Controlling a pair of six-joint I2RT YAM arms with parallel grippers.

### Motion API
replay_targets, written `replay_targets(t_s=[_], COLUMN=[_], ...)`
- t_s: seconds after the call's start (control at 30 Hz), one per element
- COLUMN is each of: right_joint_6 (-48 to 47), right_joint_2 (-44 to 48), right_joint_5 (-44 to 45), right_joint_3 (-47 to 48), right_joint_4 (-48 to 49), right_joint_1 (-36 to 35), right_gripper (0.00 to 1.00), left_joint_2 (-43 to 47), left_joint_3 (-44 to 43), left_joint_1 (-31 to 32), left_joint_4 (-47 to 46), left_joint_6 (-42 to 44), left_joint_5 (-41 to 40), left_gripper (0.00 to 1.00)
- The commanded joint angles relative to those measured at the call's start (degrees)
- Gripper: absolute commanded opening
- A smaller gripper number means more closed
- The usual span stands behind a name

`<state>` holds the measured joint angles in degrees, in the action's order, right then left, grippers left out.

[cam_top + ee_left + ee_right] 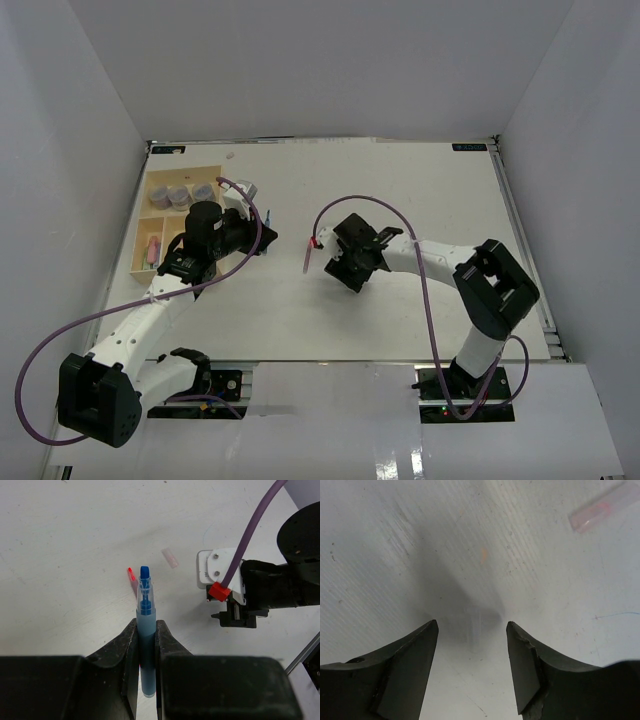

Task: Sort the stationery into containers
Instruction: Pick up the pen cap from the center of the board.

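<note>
A robot lab: 2 arms [140, 320] bolted to a white table [400, 190] between plain white walls [320, 60].

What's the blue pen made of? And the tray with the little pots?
The blue pen with the see-through cap looks like smooth plastic: you can see through its tip end. The pale cream tray looks like matte wood or board; too far to tell.

Three pots [180, 195], one tray [160, 222]

Left pincer [146, 628] pinched tight, right pincer [471, 625] agape.
</note>
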<state>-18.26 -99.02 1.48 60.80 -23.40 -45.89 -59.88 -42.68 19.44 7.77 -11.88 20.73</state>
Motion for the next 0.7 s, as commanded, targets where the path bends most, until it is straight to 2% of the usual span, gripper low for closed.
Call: replay_targets(t_s=[0.0,0.23,0.67], right_joint_6=[1.5,3.6,5.3], right_joint_2=[4.5,6.6,4.8], right_joint_5=[3.1,5.5,6.2], right_joint_3=[-1.4,-5.1,-6.0], right_joint_4=[-0.9,-0.9,1.1], right_joint_1=[-0.3,0.3,3.1], right_gripper=[0.64,0.64,0.63], left_joint_2=[1.0,0.9,0.8], left_joint_3=[-1.4,-1.4,-1.4], left_joint_1=[-0.3,-0.3,-0.3], left_joint_4=[0.2,0.2,0.1], left_joint_6=[0.0,-0.1,-0.2], left_joint_5=[0.1,0.4,0.5], left_gripper=[0.0,0.0,0.0])
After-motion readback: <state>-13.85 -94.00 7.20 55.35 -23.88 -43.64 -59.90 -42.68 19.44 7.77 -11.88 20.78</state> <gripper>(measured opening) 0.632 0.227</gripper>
